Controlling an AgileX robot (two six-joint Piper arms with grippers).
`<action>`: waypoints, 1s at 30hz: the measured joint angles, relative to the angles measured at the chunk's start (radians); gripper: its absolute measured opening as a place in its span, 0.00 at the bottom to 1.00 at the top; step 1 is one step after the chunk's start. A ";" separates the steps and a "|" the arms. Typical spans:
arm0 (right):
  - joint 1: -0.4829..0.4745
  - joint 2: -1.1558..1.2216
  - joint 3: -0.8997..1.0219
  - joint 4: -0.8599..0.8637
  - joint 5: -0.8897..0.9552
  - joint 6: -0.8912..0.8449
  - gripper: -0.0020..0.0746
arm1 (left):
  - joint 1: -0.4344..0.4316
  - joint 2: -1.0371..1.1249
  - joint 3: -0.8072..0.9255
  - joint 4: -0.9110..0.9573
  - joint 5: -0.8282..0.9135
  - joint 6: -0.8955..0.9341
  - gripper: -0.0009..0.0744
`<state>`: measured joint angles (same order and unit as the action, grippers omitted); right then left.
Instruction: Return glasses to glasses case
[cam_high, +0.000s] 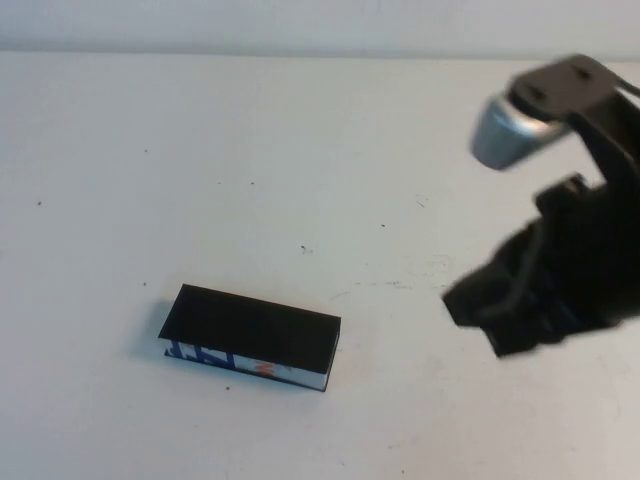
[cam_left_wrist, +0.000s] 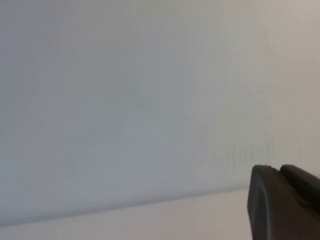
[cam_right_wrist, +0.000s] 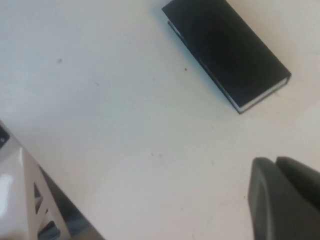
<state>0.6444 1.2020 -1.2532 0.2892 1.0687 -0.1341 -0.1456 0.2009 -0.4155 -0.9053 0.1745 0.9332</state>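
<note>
The glasses case (cam_high: 250, 338) lies shut on the white table, left of centre and near the front. Its black lid faces up and its white, blue and orange side faces me. It also shows in the right wrist view (cam_right_wrist: 227, 50). The glasses are not in view. My right gripper (cam_high: 462, 303) hangs above the table to the right of the case, blurred, with its fingers together and nothing between them; it also shows in the right wrist view (cam_right_wrist: 276, 162). My left gripper (cam_left_wrist: 278, 170) is outside the high view; its fingers are together and empty, over a blank pale surface.
The white table (cam_high: 300, 150) ends at a back edge along a pale wall. A white and grey part of the robot's base (cam_right_wrist: 22, 200) shows in the right wrist view. A few small dark specks mark the tabletop.
</note>
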 joint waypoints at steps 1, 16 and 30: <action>0.000 -0.058 0.054 -0.014 -0.010 0.013 0.01 | 0.000 -0.023 0.035 0.000 -0.014 0.000 0.01; 0.000 -0.614 0.634 -0.061 -0.503 0.064 0.01 | 0.000 -0.054 0.442 -0.029 -0.224 -0.004 0.01; 0.000 -0.625 0.740 -0.039 -0.604 0.065 0.01 | 0.000 -0.054 0.442 -0.037 -0.217 -0.004 0.01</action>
<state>0.6444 0.5772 -0.5131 0.2498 0.4646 -0.0688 -0.1456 0.1465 0.0267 -0.9418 -0.0430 0.9296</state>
